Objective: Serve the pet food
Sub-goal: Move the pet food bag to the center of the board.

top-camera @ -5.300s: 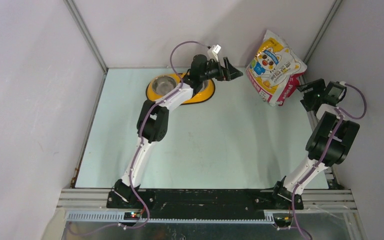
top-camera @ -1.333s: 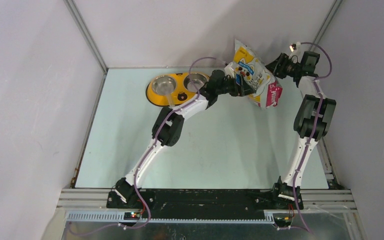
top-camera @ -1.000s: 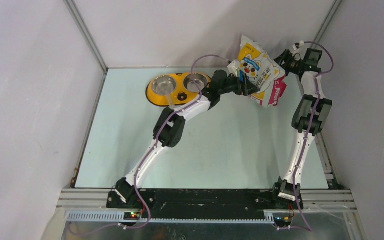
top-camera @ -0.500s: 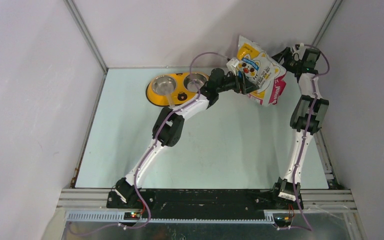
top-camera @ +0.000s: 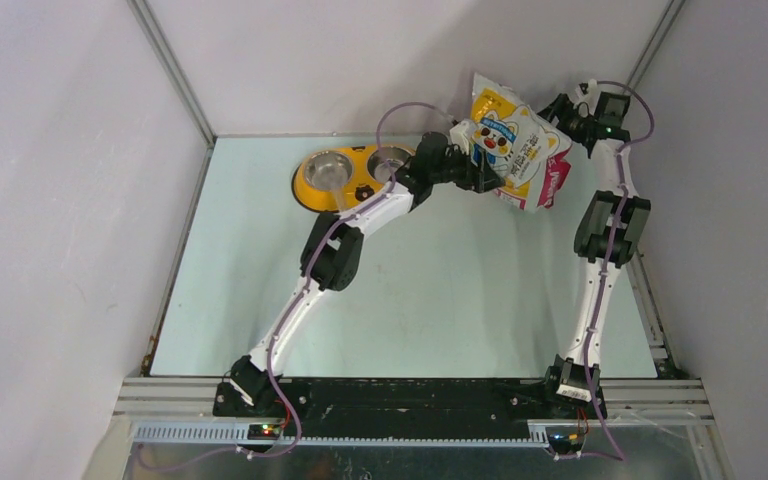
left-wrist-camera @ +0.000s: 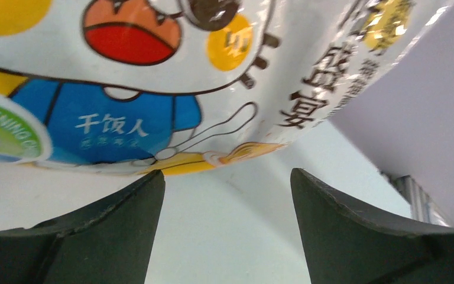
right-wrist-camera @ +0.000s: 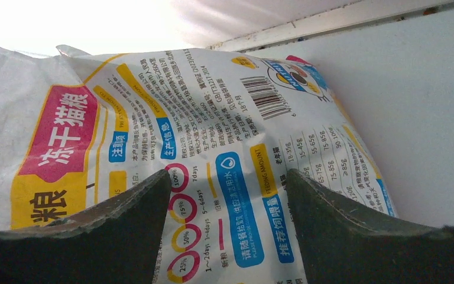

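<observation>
Pet food bag [top-camera: 512, 148] near feeder [top-camera: 305, 190]

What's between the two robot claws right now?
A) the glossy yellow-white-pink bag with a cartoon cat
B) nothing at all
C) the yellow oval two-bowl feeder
A: the glossy cartoon-cat bag stands between the left gripper and right gripper; both wrist cameras face it.

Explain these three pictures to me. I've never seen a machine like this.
Two robot arms are bolted at the near edge of a table. The wide picture looks down from above and behind them; each close-up comes from a camera on one wrist. A yellow feeder with two metal bowls lies on the table. Near the far right corner is a glossy cat-food bag. The left pincer faces its printed front, the right pincer its back. Both pincers are open; neither clamps the bag.
</observation>
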Motion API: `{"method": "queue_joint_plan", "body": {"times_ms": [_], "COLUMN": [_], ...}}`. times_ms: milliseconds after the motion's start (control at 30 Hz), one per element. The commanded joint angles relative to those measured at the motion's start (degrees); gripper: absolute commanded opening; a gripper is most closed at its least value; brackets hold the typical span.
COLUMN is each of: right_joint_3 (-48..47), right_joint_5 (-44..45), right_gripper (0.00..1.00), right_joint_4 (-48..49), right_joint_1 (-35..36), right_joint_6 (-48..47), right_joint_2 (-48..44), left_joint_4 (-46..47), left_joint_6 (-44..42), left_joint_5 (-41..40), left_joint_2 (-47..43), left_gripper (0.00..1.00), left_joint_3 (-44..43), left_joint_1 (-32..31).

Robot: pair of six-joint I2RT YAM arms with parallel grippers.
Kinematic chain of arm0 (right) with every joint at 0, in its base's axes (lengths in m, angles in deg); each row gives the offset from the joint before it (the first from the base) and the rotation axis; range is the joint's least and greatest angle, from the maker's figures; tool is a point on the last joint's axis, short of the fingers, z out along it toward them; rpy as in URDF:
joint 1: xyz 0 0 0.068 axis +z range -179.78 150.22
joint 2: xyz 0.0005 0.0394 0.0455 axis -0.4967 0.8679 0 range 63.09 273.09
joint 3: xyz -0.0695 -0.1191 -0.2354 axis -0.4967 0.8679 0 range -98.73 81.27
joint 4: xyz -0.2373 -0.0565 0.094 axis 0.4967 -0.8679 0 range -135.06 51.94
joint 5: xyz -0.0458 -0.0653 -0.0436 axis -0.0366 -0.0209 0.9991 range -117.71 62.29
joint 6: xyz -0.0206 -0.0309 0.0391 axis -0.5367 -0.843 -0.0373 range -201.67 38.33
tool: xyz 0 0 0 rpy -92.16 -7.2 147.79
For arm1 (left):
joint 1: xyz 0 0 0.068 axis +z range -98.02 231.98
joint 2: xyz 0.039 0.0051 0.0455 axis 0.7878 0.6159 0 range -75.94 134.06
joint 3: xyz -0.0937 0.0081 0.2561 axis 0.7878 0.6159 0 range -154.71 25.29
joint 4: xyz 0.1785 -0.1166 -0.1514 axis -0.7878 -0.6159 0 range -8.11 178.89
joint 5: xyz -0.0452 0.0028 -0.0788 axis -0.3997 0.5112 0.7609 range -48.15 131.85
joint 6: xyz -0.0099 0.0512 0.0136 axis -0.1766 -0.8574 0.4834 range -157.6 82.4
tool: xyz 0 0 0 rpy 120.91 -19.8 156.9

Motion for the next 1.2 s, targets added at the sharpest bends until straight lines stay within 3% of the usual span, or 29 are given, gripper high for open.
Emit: {"method": "queue_joint_plan", "body": {"times_ms": [0,133,367,767,1167], "right_joint_3": [1.41,-0.67,-0.87,6.81,14.72], "right_joint_5": [-5.22,-7.4,-10.19,-14.49,-18.69], "right_gripper": [0.75,0.75,0.74,0.75,0.72], "right_joint_4": [-27.1,-30.85,-39.43,-51.54,-56.18], "right_joint_1": [10.06,10.34,11.91,17.54,23.8], "right_joint_6": [-9.26,-12.72,-21.63,-34.26,-41.71], "right_joint_2": [9.7,11.22,10.17,7.06,3.78], "left_joint_4": [-14.12,-20.81,-23.48,-27.08,-29.65], "left_joint_6": [-11.72,-16.99,-15.58,-14.94,-16.31], "left_joint_5": [-3.81,-9.58,-9.41,-8.61,-11.36], "left_joint_2": [-8.81,-10.82,-13.31,-17.36,-20.46], "left_gripper": [0.86,0.88,0.9,0.95,1.0], "left_joint_3": [-1.69,-1.49,-0.7,5.32,7.27], "left_joint_1": [0.4,0.91,1.02,-0.14,1.75]}}
